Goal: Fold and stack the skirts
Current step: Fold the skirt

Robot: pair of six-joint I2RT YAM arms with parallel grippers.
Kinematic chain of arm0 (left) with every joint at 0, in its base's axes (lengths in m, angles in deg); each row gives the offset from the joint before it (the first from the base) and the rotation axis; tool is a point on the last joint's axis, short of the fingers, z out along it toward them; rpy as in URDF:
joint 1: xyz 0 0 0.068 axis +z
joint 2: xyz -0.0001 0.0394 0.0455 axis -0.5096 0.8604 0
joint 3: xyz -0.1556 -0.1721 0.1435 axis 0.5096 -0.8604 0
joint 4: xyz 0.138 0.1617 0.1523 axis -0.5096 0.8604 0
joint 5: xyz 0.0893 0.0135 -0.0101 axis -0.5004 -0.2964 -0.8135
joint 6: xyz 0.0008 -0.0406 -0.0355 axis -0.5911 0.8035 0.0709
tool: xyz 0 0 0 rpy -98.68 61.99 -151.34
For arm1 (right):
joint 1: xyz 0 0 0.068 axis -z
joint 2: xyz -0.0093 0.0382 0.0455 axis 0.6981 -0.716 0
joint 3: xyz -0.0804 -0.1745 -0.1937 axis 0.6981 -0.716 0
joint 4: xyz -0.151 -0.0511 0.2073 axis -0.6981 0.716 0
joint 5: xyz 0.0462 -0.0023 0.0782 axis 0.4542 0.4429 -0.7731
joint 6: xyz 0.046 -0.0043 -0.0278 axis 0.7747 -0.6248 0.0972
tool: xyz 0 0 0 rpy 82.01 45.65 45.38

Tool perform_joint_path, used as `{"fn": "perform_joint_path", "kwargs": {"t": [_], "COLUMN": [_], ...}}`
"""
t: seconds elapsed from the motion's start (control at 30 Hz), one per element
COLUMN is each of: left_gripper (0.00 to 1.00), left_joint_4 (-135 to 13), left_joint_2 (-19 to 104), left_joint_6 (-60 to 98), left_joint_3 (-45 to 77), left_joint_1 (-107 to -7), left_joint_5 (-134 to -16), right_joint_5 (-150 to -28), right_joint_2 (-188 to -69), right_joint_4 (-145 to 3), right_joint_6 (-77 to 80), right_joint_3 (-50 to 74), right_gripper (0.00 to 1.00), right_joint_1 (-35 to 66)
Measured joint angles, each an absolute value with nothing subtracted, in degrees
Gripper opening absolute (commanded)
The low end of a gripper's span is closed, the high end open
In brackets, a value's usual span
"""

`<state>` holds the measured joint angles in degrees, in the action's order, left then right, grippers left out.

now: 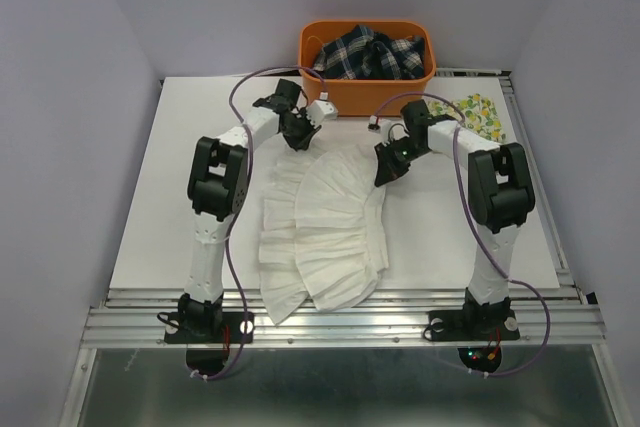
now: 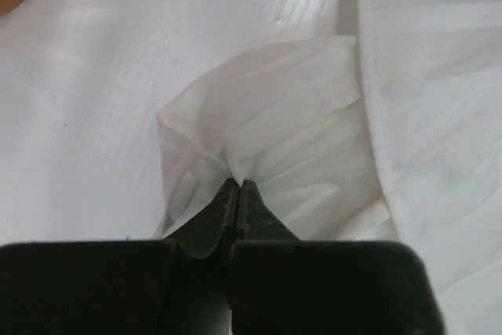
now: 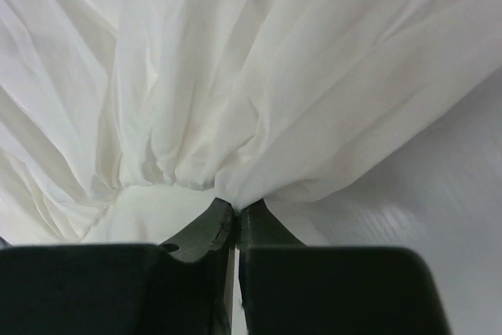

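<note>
my left pincer (image 2: 237,184) and right pincer (image 3: 237,205) are pinched tight on the upper edge of the plain white crinkly cloth skirt (image 1: 320,227); i should lift both evenly.

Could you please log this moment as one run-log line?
left claw: shut on white skirt, far-left edge | right claw: shut on far-right edge | lemon skirt: lying right of orange basket

You see a white table (image 1: 165,232) boxed in by plain pale walls (image 1: 60,67) on the left, right and far sides. Silver metal rails (image 1: 340,317) run along its near edge, and a metal strip (image 1: 532,147) lines its right edge. An orange basket (image 1: 350,85) sits at the far edge. The light is soft and even.
</note>
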<state>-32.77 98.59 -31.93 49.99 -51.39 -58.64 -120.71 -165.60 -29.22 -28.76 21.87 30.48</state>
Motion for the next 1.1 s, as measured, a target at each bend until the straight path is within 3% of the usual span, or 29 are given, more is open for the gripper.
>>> {"fn": "perform_joint_path", "kwargs": {"t": [0.37, 0.53, 0.73, 1.1], "left_gripper": [0.0, 0.0, 0.0, 0.0], "left_joint_4": [-29.25, -30.1, -32.98, -41.4], "left_joint_2": [98.17, 93.54, 78.72, 47.79], "left_joint_6": [-28.8, -29.2, -31.27, -41.37], "left_joint_3": [69.99, 69.88, 51.83, 8.09], "left_joint_1": [-47.21, -47.28, -47.0, -47.32], "left_joint_5": [-59.8, -60.95, -61.17, -59.18], "right_joint_5": [-113.33, -110.27, -110.97, -110.9], "right_joint_2": [-162.17, -162.12, -158.19, -142.01], "right_joint_4": [-41.55, -43.56, -44.65, -50.29], "right_joint_6": [-31.32, -35.12, -41.68, -55.65], "right_joint_3": [24.43, 29.87, 28.86, 3.51], "right_gripper": [0.01, 0.01, 0.01, 0.06], "right_joint_1": [29.34, 29.43, 29.67, 21.36]}}
